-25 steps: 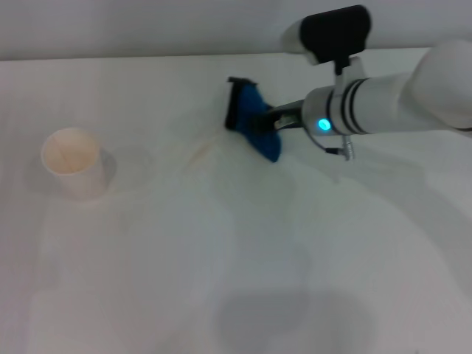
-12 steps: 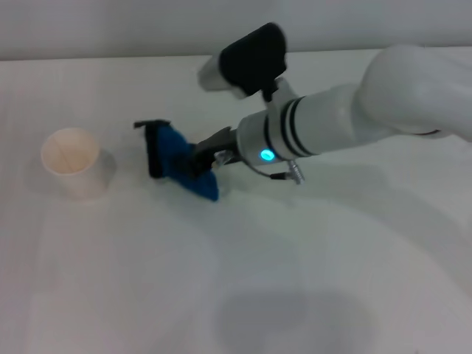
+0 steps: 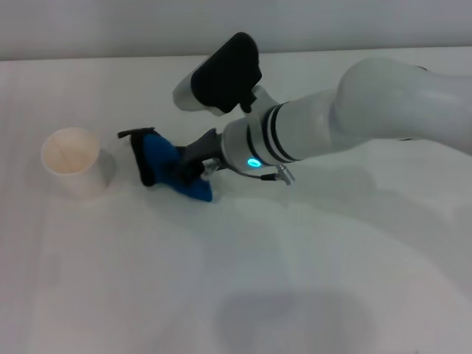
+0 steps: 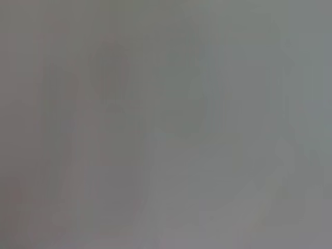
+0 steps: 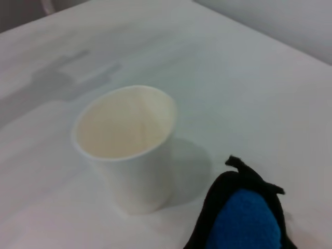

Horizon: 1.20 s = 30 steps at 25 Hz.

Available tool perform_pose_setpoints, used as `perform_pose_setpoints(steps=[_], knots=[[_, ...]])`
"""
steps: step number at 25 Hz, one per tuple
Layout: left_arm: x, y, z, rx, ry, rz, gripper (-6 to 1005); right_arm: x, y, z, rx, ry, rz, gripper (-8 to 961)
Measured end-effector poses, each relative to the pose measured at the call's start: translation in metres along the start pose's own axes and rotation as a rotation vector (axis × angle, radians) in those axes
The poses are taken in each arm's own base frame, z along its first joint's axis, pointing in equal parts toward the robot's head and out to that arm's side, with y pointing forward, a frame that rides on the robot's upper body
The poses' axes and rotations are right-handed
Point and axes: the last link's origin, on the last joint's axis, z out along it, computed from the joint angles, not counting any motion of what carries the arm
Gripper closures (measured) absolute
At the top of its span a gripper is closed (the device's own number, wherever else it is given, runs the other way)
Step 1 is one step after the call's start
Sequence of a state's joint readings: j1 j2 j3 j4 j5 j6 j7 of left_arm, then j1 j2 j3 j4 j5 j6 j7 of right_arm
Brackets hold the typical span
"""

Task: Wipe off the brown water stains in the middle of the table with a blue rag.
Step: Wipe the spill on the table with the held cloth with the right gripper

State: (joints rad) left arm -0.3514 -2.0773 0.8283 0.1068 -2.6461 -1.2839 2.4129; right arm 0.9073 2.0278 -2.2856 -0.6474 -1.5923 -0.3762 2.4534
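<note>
Blue cloth: the blue rag (image 3: 168, 172) lies bunched on the white worktop (image 3: 221, 280), left of centre, its black edging towards the cup; it also shows in the right wrist view.
Right hand: my right hand (image 3: 193, 167) reaches in from the right and pinches the rag's right side, pressing it to the worktop.
Left hand: out of sight; its wrist view is a featureless grey, so I cannot tell its state.
Paper cup: a pale cup (image 3: 72, 162) stands upright and empty just left of the rag, close but apart from it.
Brown water stains: I can make out no tan puddle on the worktop around the rag; any trace is too faint to place.
Handling: I judge the rag light, soft and limp, so it folds and drags rather than slides flat; a hold at its middle spreads pressure better than a corner.
Risk: the cup looks light and easily tipped by a leftward sweep.
</note>
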Motion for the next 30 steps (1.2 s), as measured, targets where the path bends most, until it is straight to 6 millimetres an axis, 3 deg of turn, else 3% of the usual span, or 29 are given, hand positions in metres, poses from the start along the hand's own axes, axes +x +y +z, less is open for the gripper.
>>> perform_pose_setpoints(steps=[6, 18, 30], knots=[[0.000, 0.000, 0.001, -0.002, 0.002, 0.000, 124, 0.006, -0.022, 0.000, 0.080, 0.003, 0.012, 774], [0.001, 0.002, 0.003, -0.005, 0.006, -0.001, 124, 0.011, -0.043, -0.003, 0.162, -0.005, 0.014, 768], [0.002, 0.001, 0.003, 0.003, 0.012, -0.005, 124, 0.020, -0.080, -0.011, 0.293, 0.001, 0.046, 762]])
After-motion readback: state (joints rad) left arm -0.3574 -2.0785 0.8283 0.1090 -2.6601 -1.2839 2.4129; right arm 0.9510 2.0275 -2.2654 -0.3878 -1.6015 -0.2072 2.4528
